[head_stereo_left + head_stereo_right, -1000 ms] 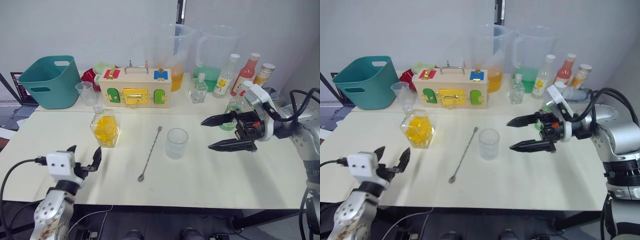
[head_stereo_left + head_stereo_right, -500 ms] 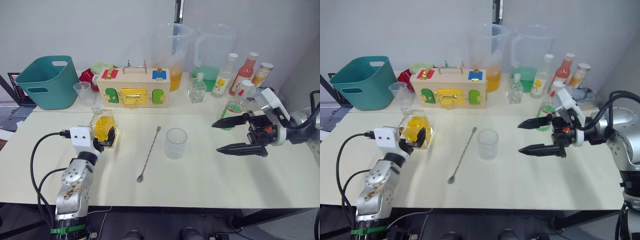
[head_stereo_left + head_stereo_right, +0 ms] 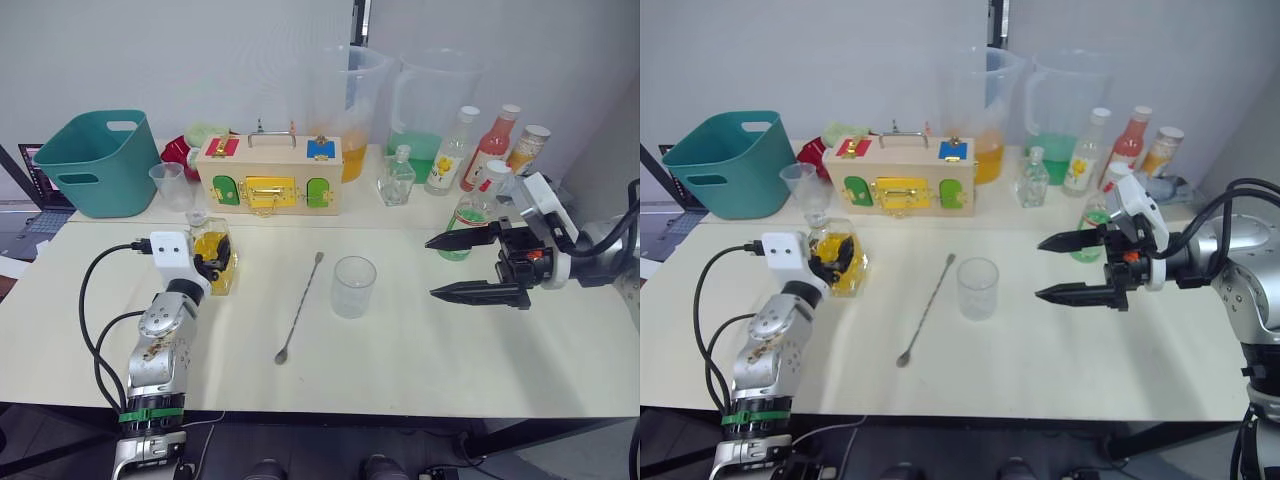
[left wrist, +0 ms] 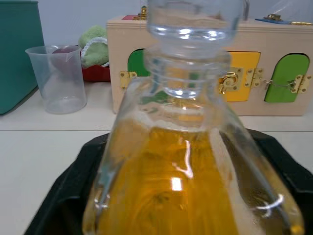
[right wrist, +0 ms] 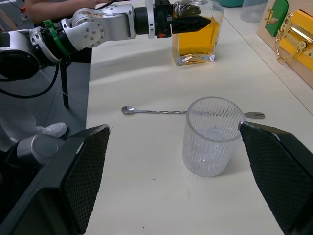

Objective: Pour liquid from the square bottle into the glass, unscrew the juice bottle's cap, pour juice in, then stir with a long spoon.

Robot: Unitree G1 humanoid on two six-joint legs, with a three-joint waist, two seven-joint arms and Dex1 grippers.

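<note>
The square bottle (image 3: 213,258) stands on the table's left side, stopper in, holding yellow-orange liquid (image 4: 171,196). My left gripper (image 3: 212,266) is open around it, one black finger (image 4: 68,196) on each side of its body. The glass (image 3: 354,286) stands mid-table with the long spoon (image 3: 300,308) lying to its left. My right gripper (image 3: 432,268) hovers open to the right of the glass, holding nothing. Just behind that gripper is the juice bottle (image 3: 472,212) with its white cap (image 3: 494,170) on; the juice shows pale green low in the bottle.
Along the back stand a teal bin (image 3: 100,160), a small plastic cup (image 3: 173,185), a wooden latch box (image 3: 270,175), two big pitchers (image 3: 350,100), a small colourless bottle (image 3: 397,180), a yellow-fruit-label bottle (image 3: 450,150) and a red bottle (image 3: 492,145).
My left arm swung up from the table's front edge to the square bottle and its fingers now straddle it. The right gripper drew back to the right, away from the glass.
</note>
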